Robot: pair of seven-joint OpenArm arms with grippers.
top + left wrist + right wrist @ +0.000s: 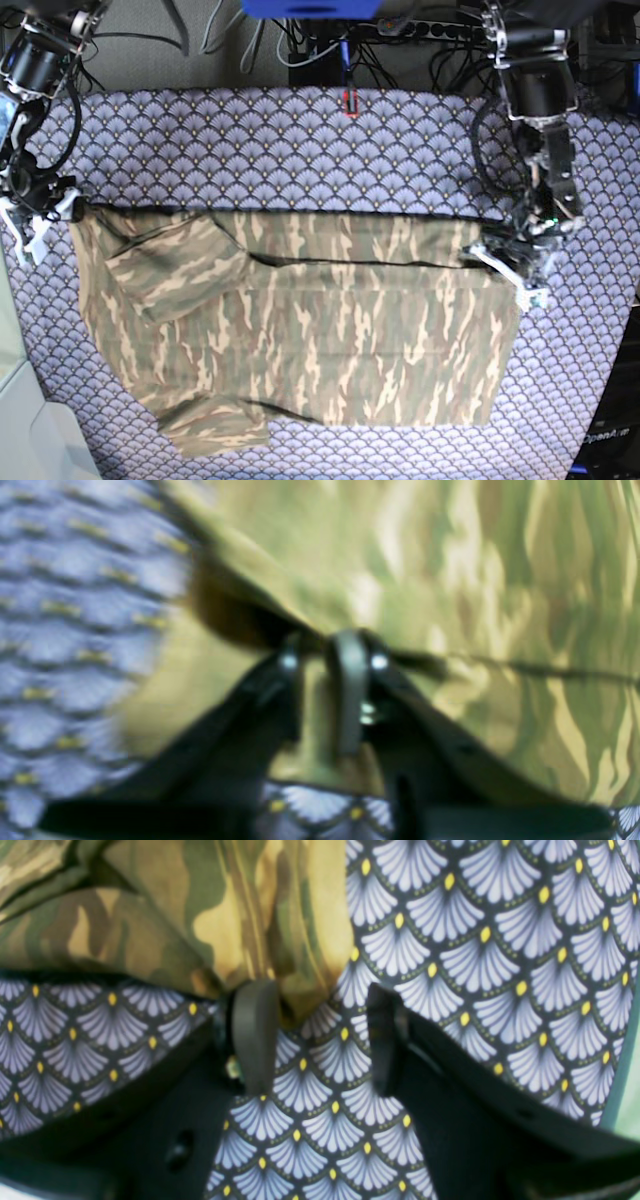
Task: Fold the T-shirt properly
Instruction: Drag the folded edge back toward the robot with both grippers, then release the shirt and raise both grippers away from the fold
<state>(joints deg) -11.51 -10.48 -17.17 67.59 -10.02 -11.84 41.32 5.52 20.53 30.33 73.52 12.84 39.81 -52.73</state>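
Left wrist view, blurred, shows the left end effector with its dark fingers drawing together on a raised ridge of the T-shirt; it is still closing on the camouflage cloth, whose dark inner side shows in the lifted fold, probably so that this edge can be carried over for a fold. Beside it lies the patterned cloth, a purple-grey fan-scale print with yellow dots. Right wrist view shows the right end effector released, its two black pads standing apart above the patterned cloth, with a soft hanging corner of the T-shirt touching the left pad but not pinched; it seems placed to take that corner. Base view shows the T-shirt spread flat over the middle of the desk, a thin, limp fabric in tan, olive and brown streaks, one sleeve folded inward near the left edge, with each end effector at one end of its far edge.
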